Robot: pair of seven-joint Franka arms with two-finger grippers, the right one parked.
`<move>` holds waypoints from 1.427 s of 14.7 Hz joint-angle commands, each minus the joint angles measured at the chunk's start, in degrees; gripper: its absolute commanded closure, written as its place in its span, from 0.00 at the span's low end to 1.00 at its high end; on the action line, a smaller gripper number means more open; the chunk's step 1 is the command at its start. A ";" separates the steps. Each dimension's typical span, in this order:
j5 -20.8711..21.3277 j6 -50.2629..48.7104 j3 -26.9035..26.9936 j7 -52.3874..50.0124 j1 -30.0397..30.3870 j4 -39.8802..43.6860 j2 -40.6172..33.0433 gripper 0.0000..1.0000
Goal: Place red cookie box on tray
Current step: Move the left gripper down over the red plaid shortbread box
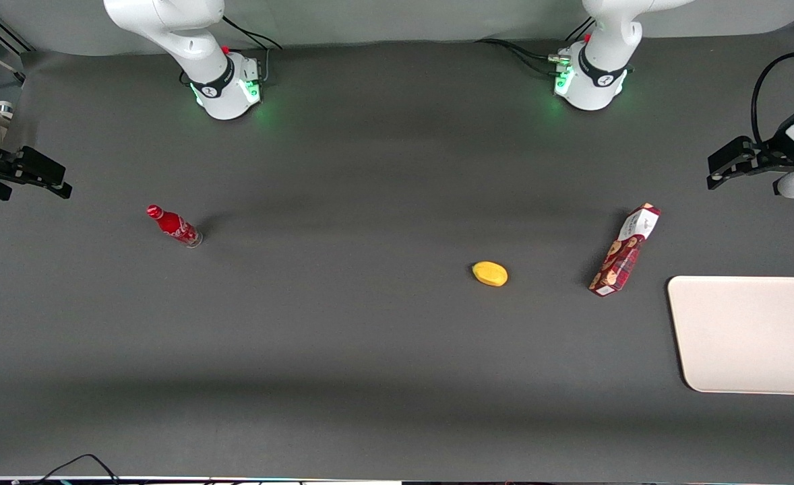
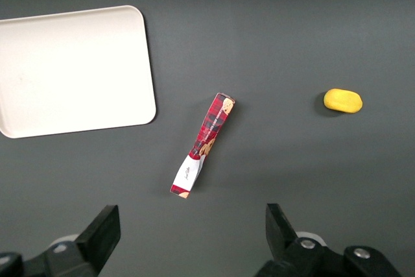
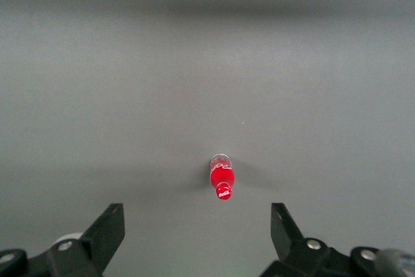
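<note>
Nothing of the task looks done yet: the box (image 1: 624, 251) is on the bare table (image 1: 370, 350), apart from the tray (image 1: 751, 333), and the tray carries nothing. The gripper (image 1: 712, 172) hangs high near the working arm's end of the table, farther from the front camera than both box and tray, with its jaws spread wide and nothing between them; in the wrist view its two fingers (image 2: 100, 233) frame the scene with the box (image 2: 205, 143) well below them and roughly midway across the gap. What is left, by my reading, is the whole job: come down over the box, close on it, lift, carry it sideways to the tray (image 2: 74, 69) and set it down. In the front view the box's long axis runs at a slant, mostly along the near-far line of the table, and its white label end is the farther one, tipped a little toward the working arm's end, while the cookie-printed end is nearer the camera and nearer the tray's corner. It is lying flat on the table, not standing on end. A yellow fruit (image 1: 489, 273) (a lemon or mango, perhaps) lies near the box toward the parked arm's end, clear of the short path to the tray, and a bottle (image 1: 174, 226) stands well away.
</note>
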 commanded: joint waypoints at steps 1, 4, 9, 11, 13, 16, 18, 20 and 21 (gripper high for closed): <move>-0.73 1.37 -0.58 -0.09 0.83 -0.88 -0.53 0.00; -0.73 2.42 -0.67 -0.01 0.57 -0.79 1.48 0.00; 0.32 8.72 -0.58 6.31 0.30 -3.24 12.63 0.00; 0.41 15.31 -0.41 8.07 0.65 -7.28 15.72 0.00; 1.11 21.82 -0.40 8.69 0.57 -11.15 18.70 0.00; 2.70 33.85 -0.40 11.49 0.57 -19.92 20.65 0.00; 2.78 39.14 -0.05 14.22 0.66 -24.85 21.00 0.00; 2.79 41.62 0.04 15.90 0.74 -28.38 20.92 0.00; 2.79 41.36 0.04 15.99 0.74 -29.17 20.57 0.00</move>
